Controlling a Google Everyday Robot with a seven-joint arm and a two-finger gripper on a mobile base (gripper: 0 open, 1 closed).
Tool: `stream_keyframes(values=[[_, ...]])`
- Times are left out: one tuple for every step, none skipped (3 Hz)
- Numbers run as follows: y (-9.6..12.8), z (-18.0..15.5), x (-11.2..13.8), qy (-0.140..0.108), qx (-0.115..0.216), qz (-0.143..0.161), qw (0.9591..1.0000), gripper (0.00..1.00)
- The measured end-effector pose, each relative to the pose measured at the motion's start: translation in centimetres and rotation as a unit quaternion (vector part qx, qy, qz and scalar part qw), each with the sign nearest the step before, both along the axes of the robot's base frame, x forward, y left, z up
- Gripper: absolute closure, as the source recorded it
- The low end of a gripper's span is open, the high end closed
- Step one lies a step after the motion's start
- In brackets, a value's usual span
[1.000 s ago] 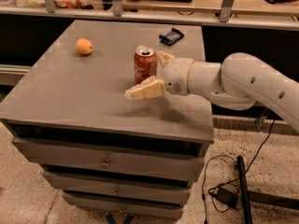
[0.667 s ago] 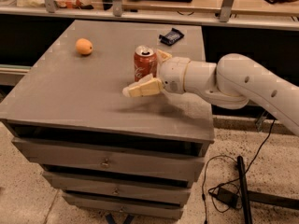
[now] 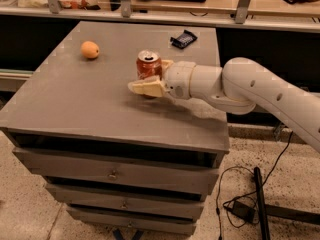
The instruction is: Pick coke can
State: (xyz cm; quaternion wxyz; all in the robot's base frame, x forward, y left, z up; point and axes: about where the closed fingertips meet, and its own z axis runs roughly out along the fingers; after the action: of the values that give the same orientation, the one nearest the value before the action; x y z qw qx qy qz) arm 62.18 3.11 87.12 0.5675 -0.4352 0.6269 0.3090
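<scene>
**Coke can [image 3: 149,65] upright inside the spread gripper [image 3: 150,76]**

The can stands near the centre of the frame on the grey cabinet top [image 3: 75,99], long axis vertical, silver top upward. The gripper enters from the right with its fingers [image 3: 147,88] parted on either side of the can: one crosses the can's lower front, the other shows behind its right edge. Whether they press it cannot be told. An orange [image 3: 90,49] lies to the upper left and a dark packet [image 3: 183,38] to the upper right.
</scene>
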Motion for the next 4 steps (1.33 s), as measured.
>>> stream_keyframes(values=[[0.9, -0.6, 0.3, 0.005, -0.001, 0.007, 1.0000, 0.61], [1.7, -0.8, 0.7, 0.018, -0.008, -0.002, 0.9998, 0.84], [2.2, 0.6, 0.8, 0.028, 0.003, -0.002, 0.9996, 1.00], [2.6, 3.3, 0.5, 0.031, 0.012, 0.008, 0.9994, 1.00]])
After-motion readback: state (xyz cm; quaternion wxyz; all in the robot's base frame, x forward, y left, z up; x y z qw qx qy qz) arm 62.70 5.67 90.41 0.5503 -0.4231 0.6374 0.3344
